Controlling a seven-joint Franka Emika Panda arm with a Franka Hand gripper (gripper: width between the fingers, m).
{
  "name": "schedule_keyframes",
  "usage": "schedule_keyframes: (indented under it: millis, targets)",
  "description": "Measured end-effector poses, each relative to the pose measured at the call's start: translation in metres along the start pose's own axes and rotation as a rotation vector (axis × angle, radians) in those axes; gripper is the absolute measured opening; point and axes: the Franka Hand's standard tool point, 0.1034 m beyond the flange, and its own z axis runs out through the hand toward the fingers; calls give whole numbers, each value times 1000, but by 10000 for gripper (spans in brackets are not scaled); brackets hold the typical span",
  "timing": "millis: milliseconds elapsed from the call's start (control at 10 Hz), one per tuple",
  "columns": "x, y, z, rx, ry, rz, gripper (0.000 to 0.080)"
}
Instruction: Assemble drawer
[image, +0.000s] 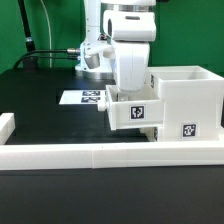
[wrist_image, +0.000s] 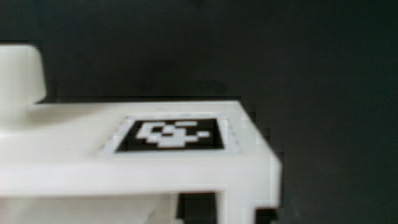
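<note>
The white drawer housing (image: 190, 98) stands at the exterior view's right, open on top, with a tag on its front. A white drawer tray (image: 136, 113) with a tag on its face sits against the housing's left side. My gripper (image: 132, 92) reaches down into the tray from above, and its fingertips are hidden there. In the wrist view the tray's tagged wall (wrist_image: 178, 134) fills the lower part of the frame, with a white squarish part (wrist_image: 18, 70) beside it. My gripper (wrist_image: 231, 210) has two dark fingertips (wrist_image: 198, 207) either side of a thin white tray wall. A second tray is shut below the open one.
A long low white border wall (image: 90, 155) runs along the front, with a raised end (image: 6, 125) at the exterior view's left. The marker board (image: 84, 97) lies flat on the black table behind the tray. The arm's base and cables stand at the back.
</note>
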Motion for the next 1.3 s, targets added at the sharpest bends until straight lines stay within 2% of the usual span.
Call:
schedule_keyframes:
  millis: [1000, 1200, 1300]
  targets:
    - [-11, 0, 2, 0, -1, -15, 44]
    - [-7, 2, 1, -14, 2, -20, 44]
    - [-7, 2, 2, -13, 2, -19, 44]
